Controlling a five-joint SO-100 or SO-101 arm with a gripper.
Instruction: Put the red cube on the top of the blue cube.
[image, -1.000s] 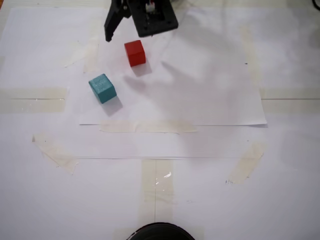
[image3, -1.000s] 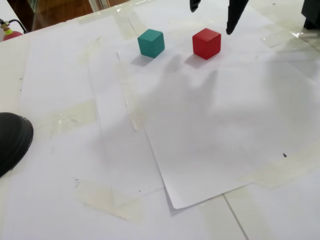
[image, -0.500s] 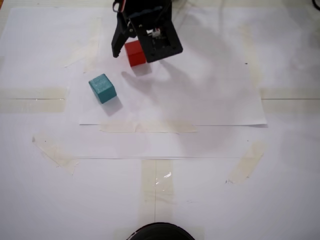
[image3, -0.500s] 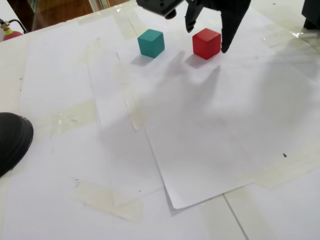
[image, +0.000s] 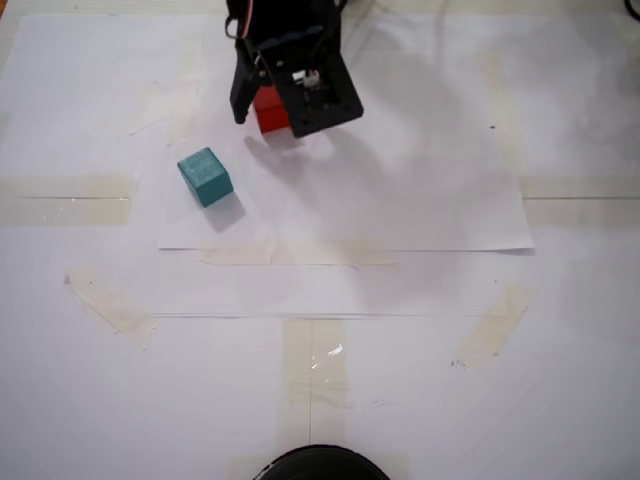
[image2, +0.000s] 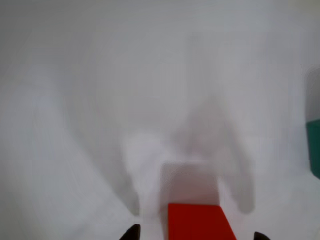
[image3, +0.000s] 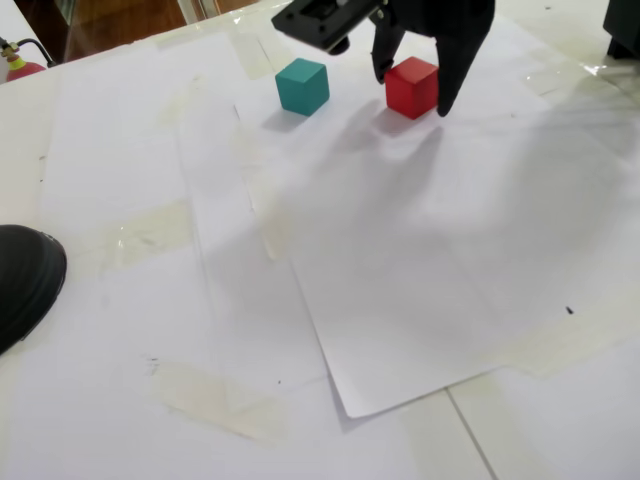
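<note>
On the white paper (image3: 450, 260), the arm's spread fingers (image3: 445, 85) straddle the red cube (image3: 412, 87), apart from the blue cube (image3: 302, 85).

Readable text: none in any view
Red cube (image3: 412, 87): plain faces; no lettering
Blue cube (image3: 302, 85): plain faces; no lettering
Paper sheets (image: 420, 200): blank; only small dark specks, no writing
Gripper (image3: 413, 88): black parts; no brand or label legible
</note>
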